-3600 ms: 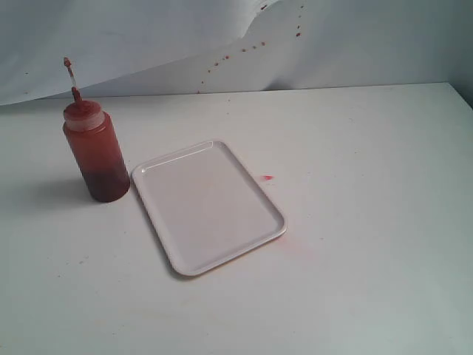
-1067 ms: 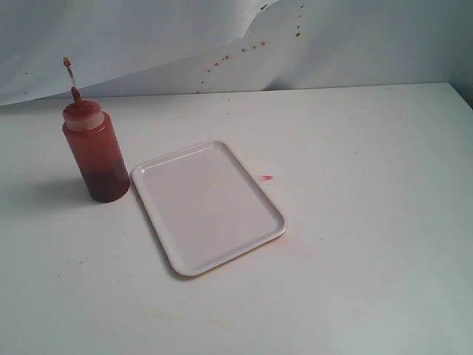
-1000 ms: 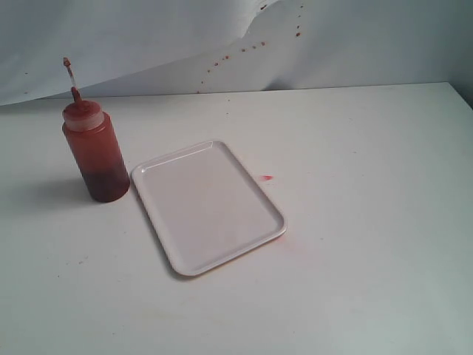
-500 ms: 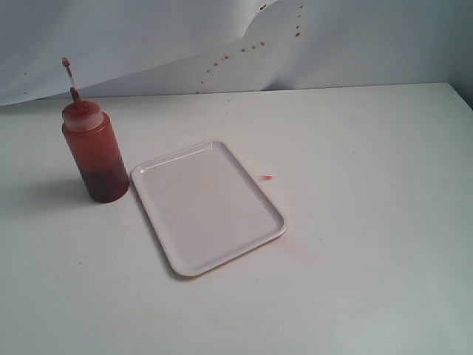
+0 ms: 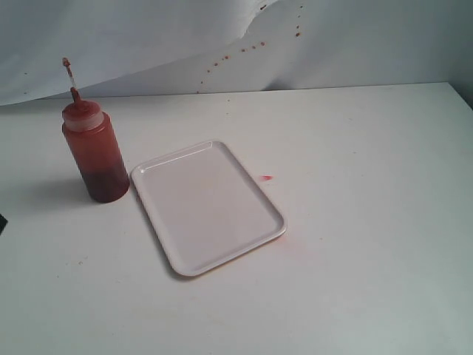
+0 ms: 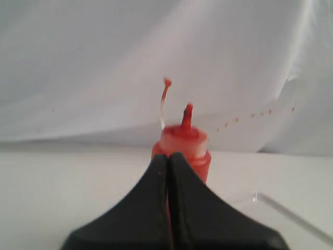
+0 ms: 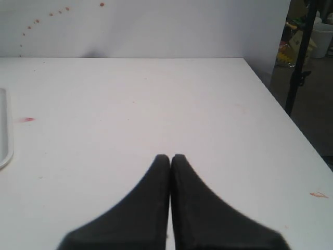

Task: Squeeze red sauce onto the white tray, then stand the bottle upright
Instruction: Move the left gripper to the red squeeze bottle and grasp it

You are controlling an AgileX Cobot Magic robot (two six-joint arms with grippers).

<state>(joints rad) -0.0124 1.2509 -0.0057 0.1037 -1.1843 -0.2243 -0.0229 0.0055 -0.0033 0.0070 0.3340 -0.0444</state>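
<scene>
The bottle [image 5: 94,151] stands upright at the left of the table, red-brown with a cloudy cap, red nozzle and tethered tip cap. The white tray [image 5: 208,205] lies flat just right of it, with no red sauce on it. My left gripper [image 6: 168,156] is shut and holds nothing; the bottle [image 6: 183,146] rises straight beyond its tips, apart from them. In the exterior view only a dark sliver of it [image 5: 1,222] shows at the left edge. My right gripper [image 7: 170,156] is shut over bare table, with the tray's edge [image 7: 4,135] off to one side.
A small pink smear [image 5: 267,177] marks the table right of the tray, and a fainter one [image 5: 288,240] lies by its near corner. Red specks [image 5: 244,49] dot the white backdrop. The table's right edge [image 7: 281,114] drops off to the floor.
A dark sliver of the left gripper has come into the exterior view at the left edge. The bottle and tray have not moved.
</scene>
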